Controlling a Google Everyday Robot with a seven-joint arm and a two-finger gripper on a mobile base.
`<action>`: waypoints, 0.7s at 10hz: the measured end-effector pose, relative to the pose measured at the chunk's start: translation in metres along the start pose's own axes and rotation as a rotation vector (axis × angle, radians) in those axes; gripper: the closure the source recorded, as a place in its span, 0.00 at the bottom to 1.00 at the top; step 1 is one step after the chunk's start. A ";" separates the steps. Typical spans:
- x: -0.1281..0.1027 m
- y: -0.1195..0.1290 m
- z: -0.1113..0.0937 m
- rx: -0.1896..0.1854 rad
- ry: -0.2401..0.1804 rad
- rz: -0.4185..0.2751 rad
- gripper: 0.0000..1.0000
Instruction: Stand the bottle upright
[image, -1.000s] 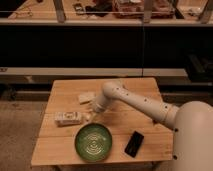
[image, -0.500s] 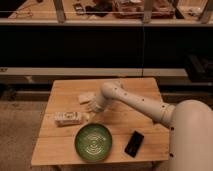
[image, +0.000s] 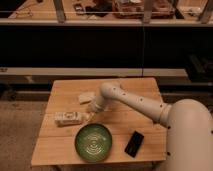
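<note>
Pincer nearing the lying bottle

The pincer (image: 90, 116) had dipped slightly lower, just beside the bottle (image: 67, 118), which had not moved and lay on its side on the left of the counter (image: 137, 95). It was not yet upright, and the pincer's spread could not be told.

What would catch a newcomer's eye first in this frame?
The big white arm reaches in from the right across the wooden table. Its gripper is low beside the bottle, which lies on its side near the table's left edge. Next comes the green bowl at the front, with a flat black object to its right.
</note>
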 end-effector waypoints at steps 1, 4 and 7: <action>0.002 0.000 0.002 -0.003 0.002 0.005 0.65; 0.003 -0.001 0.004 -0.009 0.006 0.012 0.66; -0.001 -0.007 -0.003 0.005 0.009 0.007 0.66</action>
